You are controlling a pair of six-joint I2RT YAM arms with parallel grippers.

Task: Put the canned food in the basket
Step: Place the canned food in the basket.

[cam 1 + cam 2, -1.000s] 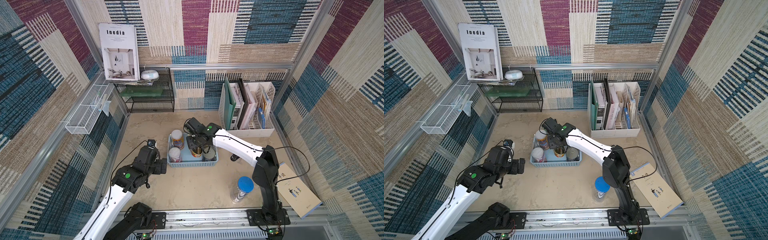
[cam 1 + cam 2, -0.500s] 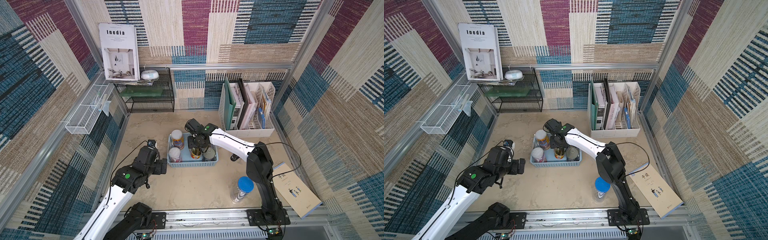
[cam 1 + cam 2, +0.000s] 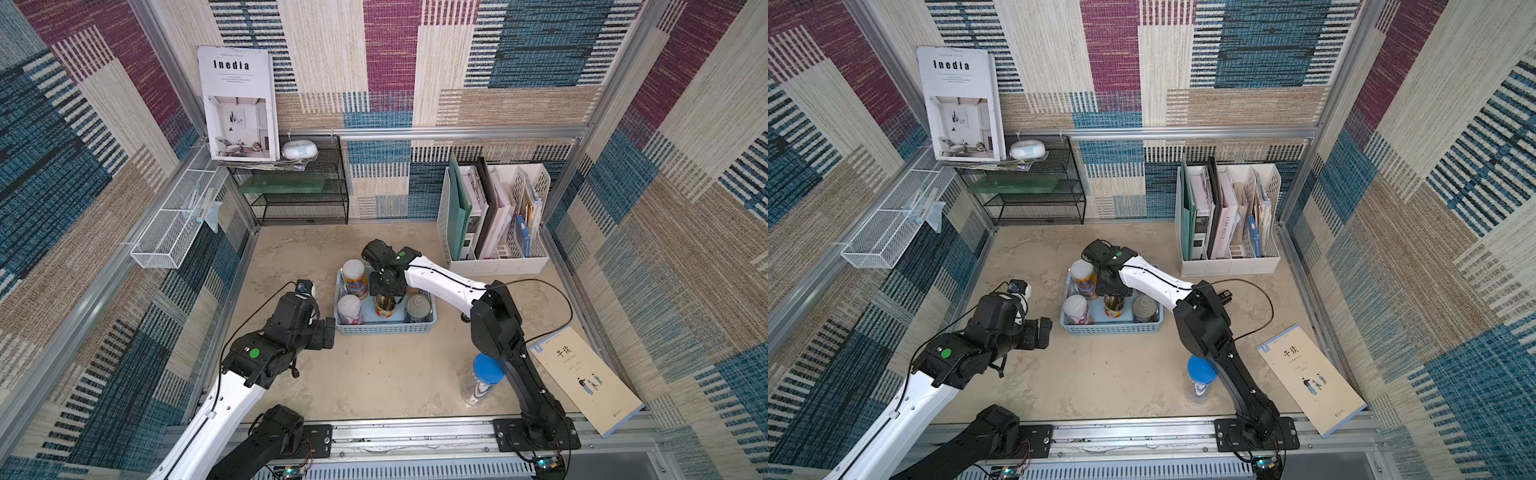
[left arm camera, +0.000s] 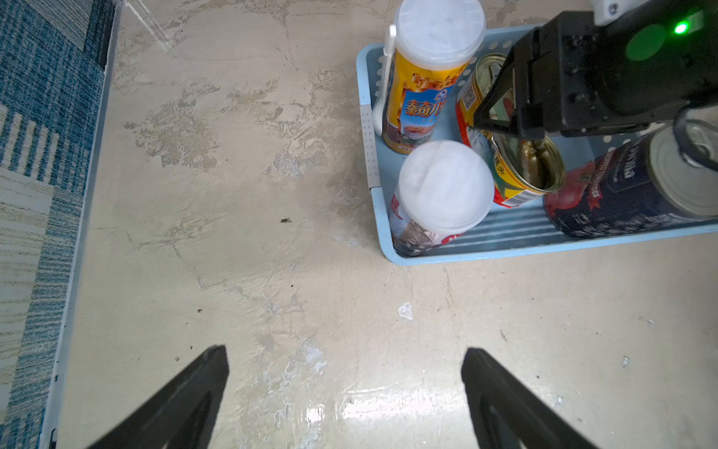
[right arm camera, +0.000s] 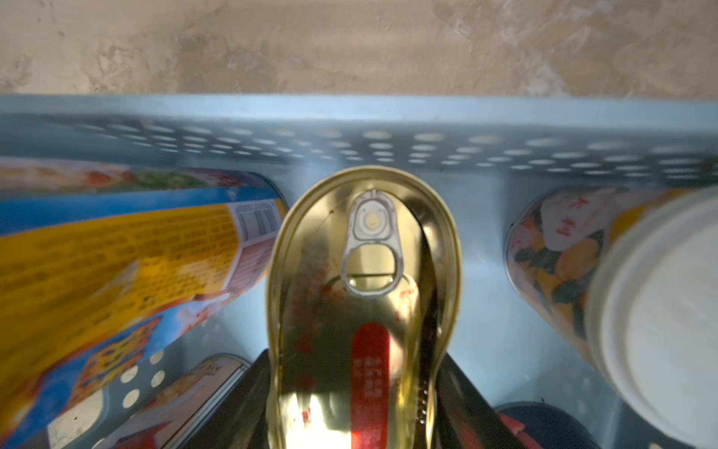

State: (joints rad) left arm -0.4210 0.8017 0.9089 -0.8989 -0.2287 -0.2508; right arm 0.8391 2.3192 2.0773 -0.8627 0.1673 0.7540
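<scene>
The right gripper (image 3: 386,293) is clamped on the gold tin (image 3: 385,305), with its fingers (image 5: 241,412) on the tin's two long sides at the red-marked end. The tin's long axis runs straight out from the fingers. Its pull-tab end points away from the gripper, toward a perforated wall of the basket (image 3: 384,328). In the left wrist view the tin is tilted, not flat, with its gold lid facing up and sideways. Whether its low end touches the basket floor I cannot tell. In both top views it sits mid-basket, just below the gripper in the frame.

Cans crowd it inside the basket. The pink can (image 3: 350,309) stands upright at its left in the frame. The orange-blue can (image 3: 355,280) stands upright in the basket's upper left corner, and the steel can (image 3: 417,307) is upright at the tin's right. The right wrist view shows a white-lidded fruit-label can (image 5: 621,291) close beside the tin; whether that is the pink can I cannot tell.

The left gripper (image 4: 344,350) hangs over bare table (image 4: 233,233) by the basket's lower left corner, jaws wide apart and holding nothing.

At lower right of the frame, well apart from the basket, stands the blue-lidded jar (image 3: 484,374), and a book (image 3: 586,378) lies beyond it. The white file holder (image 3: 494,216) stands at upper right.
</scene>
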